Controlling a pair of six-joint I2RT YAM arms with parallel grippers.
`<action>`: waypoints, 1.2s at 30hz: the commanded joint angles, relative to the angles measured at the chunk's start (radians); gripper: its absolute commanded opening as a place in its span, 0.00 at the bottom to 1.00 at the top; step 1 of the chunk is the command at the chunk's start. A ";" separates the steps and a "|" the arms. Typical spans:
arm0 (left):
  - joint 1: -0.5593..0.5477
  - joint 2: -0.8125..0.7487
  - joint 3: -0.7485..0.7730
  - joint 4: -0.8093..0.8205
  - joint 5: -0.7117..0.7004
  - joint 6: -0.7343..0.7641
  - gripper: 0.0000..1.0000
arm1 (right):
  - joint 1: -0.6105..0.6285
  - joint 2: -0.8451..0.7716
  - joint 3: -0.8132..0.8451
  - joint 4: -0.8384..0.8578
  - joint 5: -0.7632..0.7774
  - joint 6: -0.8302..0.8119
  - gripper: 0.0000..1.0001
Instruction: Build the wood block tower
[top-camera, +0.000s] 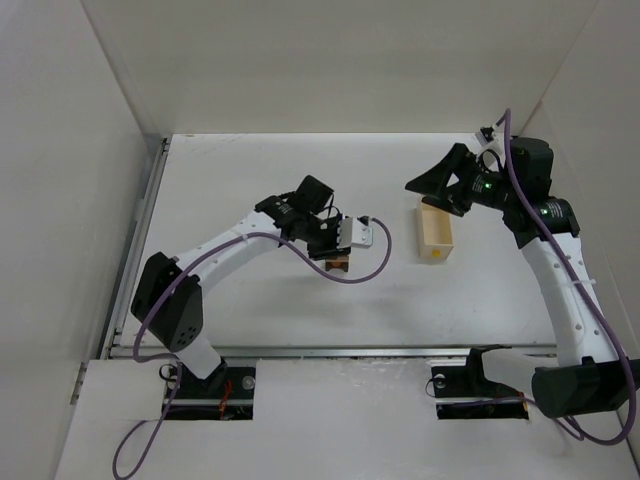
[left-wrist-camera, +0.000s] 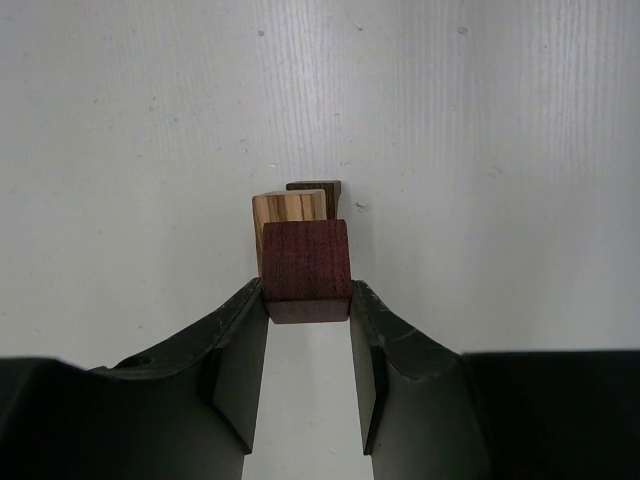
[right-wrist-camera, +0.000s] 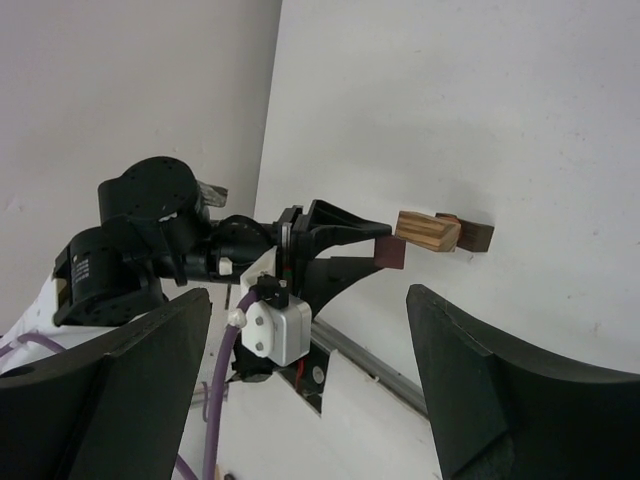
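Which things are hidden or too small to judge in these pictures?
1. Left wrist view: the reddish block, gripped by the left claw, stands in front of the striped block and the dark block. Whether they touch is unclear.
2. Top view: the left claw covers the wood block tower; only a brown edge shows.
3. Top view: the cream box is too small to judge its inside.

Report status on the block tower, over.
Left gripper shut on reddish block, just above tan block and dark block. Right gripper open, empty, near cream box. Nothing in the way.
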 joint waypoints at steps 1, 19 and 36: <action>0.001 0.020 0.001 -0.002 -0.001 0.019 0.00 | -0.004 -0.021 0.001 0.001 0.009 -0.019 0.85; 0.001 0.056 0.059 -0.020 -0.034 0.008 0.01 | -0.004 -0.030 -0.017 -0.008 0.009 -0.038 0.85; 0.001 0.067 0.068 -0.002 -0.061 -0.021 0.05 | -0.004 -0.030 -0.017 -0.008 0.009 -0.038 0.85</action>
